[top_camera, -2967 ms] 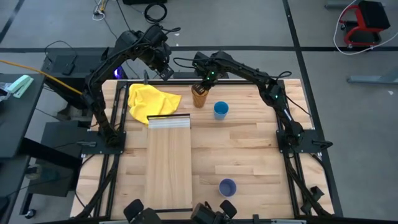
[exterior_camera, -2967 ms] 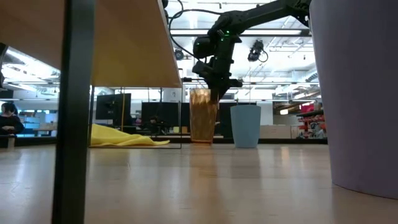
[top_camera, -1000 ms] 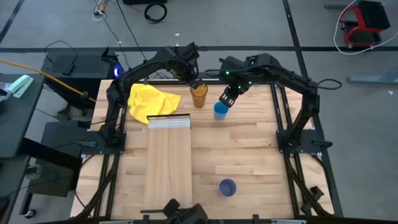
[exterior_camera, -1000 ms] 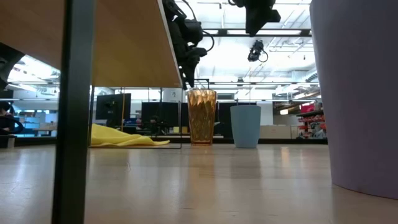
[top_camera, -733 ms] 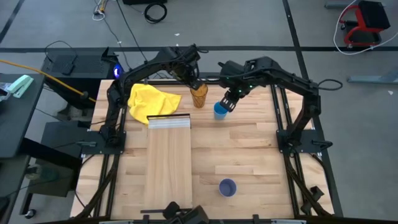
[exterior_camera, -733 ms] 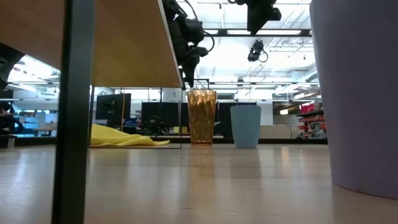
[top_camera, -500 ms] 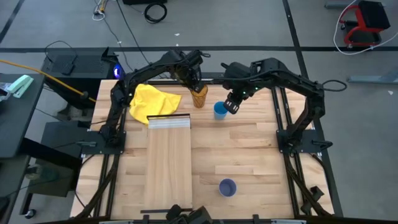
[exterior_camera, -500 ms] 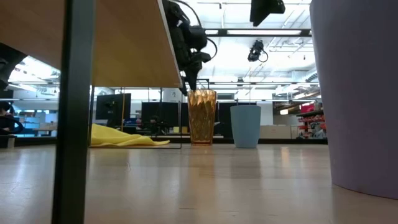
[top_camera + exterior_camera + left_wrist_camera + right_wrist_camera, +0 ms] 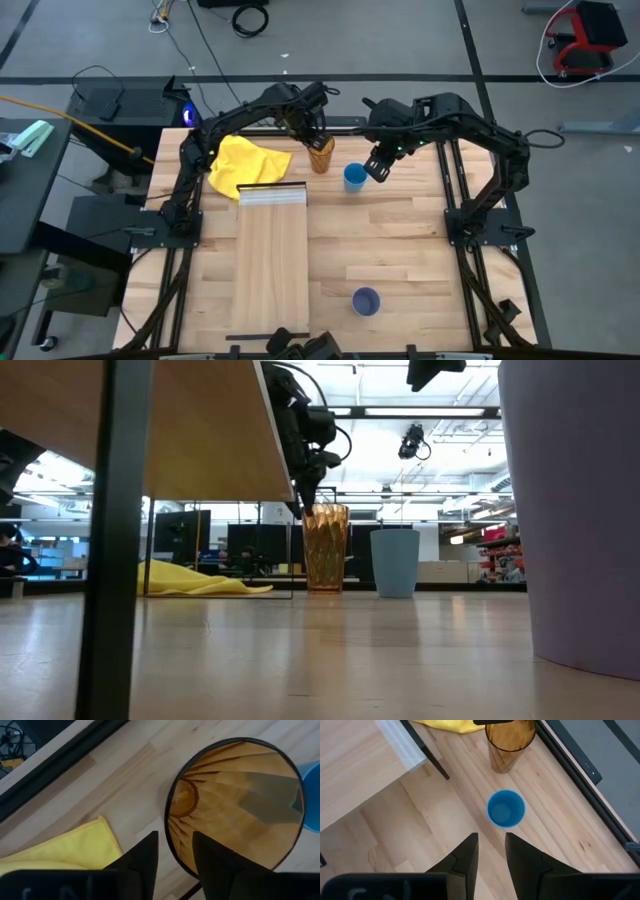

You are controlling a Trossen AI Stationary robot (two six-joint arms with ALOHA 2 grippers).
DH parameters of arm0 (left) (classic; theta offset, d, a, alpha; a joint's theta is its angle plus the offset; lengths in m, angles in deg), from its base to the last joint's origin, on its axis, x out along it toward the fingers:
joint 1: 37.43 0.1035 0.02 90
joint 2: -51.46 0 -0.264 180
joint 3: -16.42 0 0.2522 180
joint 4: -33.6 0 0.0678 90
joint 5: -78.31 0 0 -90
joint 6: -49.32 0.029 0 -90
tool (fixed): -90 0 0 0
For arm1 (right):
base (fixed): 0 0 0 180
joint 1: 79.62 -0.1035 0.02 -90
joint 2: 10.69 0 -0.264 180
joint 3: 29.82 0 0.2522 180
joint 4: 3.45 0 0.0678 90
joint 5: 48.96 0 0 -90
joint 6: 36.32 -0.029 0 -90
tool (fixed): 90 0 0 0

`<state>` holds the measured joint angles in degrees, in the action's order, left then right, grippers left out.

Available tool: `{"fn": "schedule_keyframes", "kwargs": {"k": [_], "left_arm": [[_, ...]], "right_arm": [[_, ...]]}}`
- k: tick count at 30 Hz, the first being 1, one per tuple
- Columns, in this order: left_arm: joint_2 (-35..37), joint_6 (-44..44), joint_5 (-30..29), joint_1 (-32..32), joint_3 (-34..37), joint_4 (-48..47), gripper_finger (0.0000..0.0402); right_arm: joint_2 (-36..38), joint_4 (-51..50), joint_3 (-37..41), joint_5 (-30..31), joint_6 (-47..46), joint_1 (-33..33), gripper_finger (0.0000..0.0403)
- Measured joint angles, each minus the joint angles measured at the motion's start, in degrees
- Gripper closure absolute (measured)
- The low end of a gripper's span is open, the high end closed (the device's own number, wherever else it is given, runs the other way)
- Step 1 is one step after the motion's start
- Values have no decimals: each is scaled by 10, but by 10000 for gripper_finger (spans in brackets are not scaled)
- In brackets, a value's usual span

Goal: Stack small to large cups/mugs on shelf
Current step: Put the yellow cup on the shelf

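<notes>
The amber cup [image 9: 320, 155] stands upright on the tabletop at the far side, and the bright blue cup [image 9: 354, 178] stands just to its right. The lavender cup [image 9: 366, 301] stands near the front edge. The shelf [image 9: 272, 262] is a raised board with a white strip [image 9: 272, 195] at its far end. My left gripper [image 9: 316, 138] is open at the amber cup's top. One finger is over the cup's inside and one is outside its rim [image 9: 170, 827]. My right gripper [image 9: 378, 168] is open and empty, above and just right of the blue cup [image 9: 506, 809]. My left gripper comes at the amber cup from above, pointing down, at the rim's left side [image 9: 170, 827]. One finger [image 9: 215, 855] is over the inside and one finger [image 9: 145, 855] is outside. I cannot tell whether either finger touches the rim. The cup stands upright on the table.
A yellow cloth [image 9: 245, 160] lies left of the amber cup, behind the shelf's white end. The shelf stands on thin black legs [image 9: 427, 752]. Bare tabletop [image 9: 400, 250] lies right of the shelf, between the far cups and the lavender cup.
My left gripper has moved a little right and down to the amber cup's rim. My right gripper has risen and shifted toward the table's right edge, away from the amber cup. The cups have stayed in place.
</notes>
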<state>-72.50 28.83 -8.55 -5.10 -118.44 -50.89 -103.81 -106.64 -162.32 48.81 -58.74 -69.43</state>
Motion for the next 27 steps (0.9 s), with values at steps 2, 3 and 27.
{"fn": "schedule_keyframes", "kwargs": {"k": [2,3,27], "left_arm": [[0,-6,0,0,0,-3,293],[0,-12,0,0,0,-4,301],[49,29,49,-24,-116,-135,388]], "right_arm": [[0,0,0,0,0,0,298],[0,1,0,0,0,0,298],[1,-6,0,-1,12,0,298]]}}
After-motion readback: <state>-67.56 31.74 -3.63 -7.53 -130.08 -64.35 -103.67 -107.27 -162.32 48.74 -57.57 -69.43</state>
